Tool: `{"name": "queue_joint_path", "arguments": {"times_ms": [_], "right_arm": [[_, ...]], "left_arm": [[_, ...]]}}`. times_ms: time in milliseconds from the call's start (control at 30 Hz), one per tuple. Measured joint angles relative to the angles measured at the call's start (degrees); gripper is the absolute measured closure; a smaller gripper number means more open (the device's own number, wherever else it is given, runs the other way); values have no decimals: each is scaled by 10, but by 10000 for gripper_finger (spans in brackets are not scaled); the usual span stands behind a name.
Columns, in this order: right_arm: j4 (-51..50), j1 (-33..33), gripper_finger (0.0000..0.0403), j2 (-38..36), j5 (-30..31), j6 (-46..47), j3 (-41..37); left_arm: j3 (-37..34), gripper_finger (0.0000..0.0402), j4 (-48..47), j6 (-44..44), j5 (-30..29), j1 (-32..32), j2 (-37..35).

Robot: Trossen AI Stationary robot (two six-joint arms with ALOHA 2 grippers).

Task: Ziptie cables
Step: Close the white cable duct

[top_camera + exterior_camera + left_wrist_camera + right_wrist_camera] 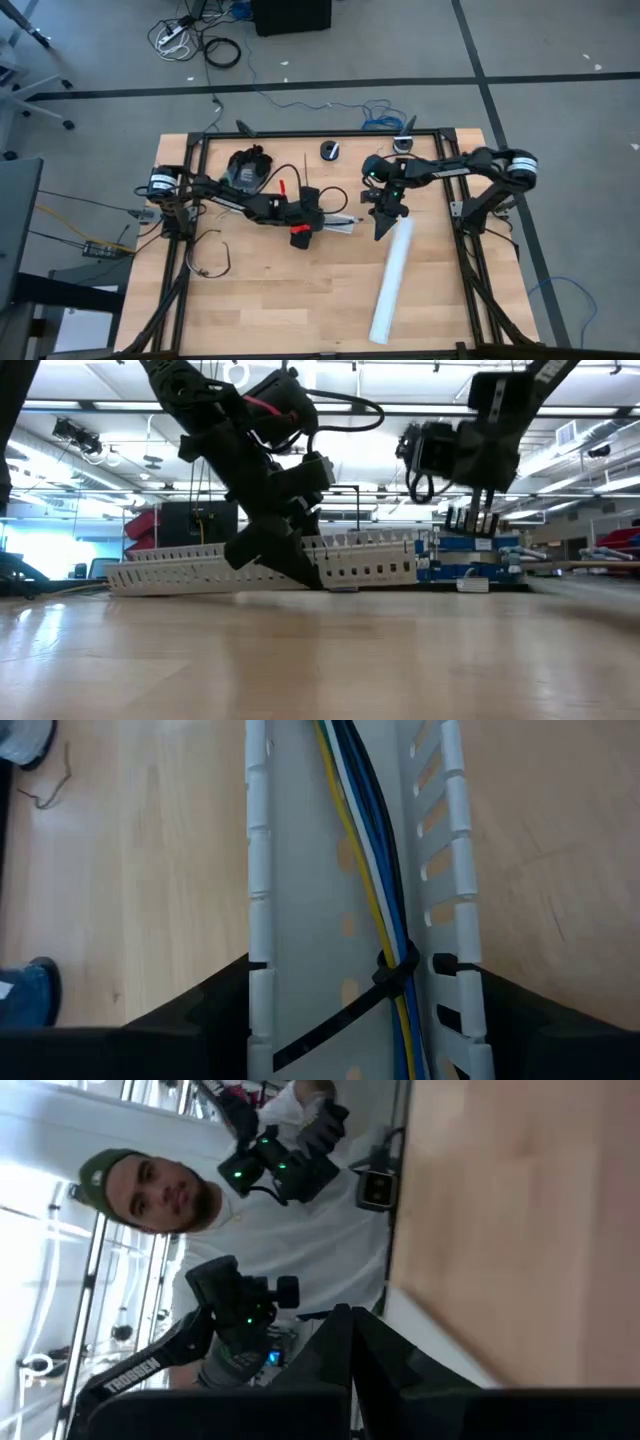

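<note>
A white slotted duct [300,870] lies on the wooden table. Its end sticks out past my left gripper [343,226], and it shows sideways in the low view [180,570]. Inside it runs a bundle of blue, black, white and yellow cables [372,840], ringed by a black ziptie [395,970] whose tail slants out across the duct floor [310,1040]. My left gripper [365,1020] straddles the duct, slanting down. My right gripper [383,228] hangs shut in the air to the right of the duct's end, holding nothing [350,1370]. My left gripper has the duct between its two fingers. One finger [190,1020] lies against one outer slotted wall [258,945], the other against the opposite wall [462,955]. The fingers slant down from the table's left and lie along the duct, which rests on the table.
A long white strip [392,280] lies on the table right of middle, running toward the near edge. Dark objects [248,165] [330,150] sit near the far edge. A thin wire loop [210,260] lies at the left. A person [260,1220] stands beyond the table.
</note>
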Motion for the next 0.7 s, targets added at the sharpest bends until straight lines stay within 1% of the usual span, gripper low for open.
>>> {"name": "queue_joint_path", "arguments": {"times_ms": [67,133,200,267,333,433,533,600,633,700], "right_arm": [[-10,-7,403,8,1,-10,0],[-22,-12,403,-5,13,-20,0],[-27,-12,403,-44,47,-25,0],[-37,-5,403,-98,100,-25,0],[-72,11,403,-159,183,-25,0],[-152,57,403,-246,332,-24,1],[-226,128,403,-307,497,-7,0],[-255,187,403,-328,589,-4,1],[-268,217,403,-332,625,-4,0],[-286,273,403,-329,662,-4,0]], "left_arm": [[0,158,-9,-1,2,-1,0],[0,158,-16,-1,4,-1,0],[0,158,-27,-1,4,-1,0],[0,158,-35,-2,5,-1,0],[0,158,-35,-2,5,-1,0],[0,158,-35,-2,17,-1,0],[0,158,-31,-2,26,-1,0],[0,158,-27,-2,26,-1,0],[0,158,-26,-2,26,-1,0],[0,158,-24,-3,26,-1,0]]}}
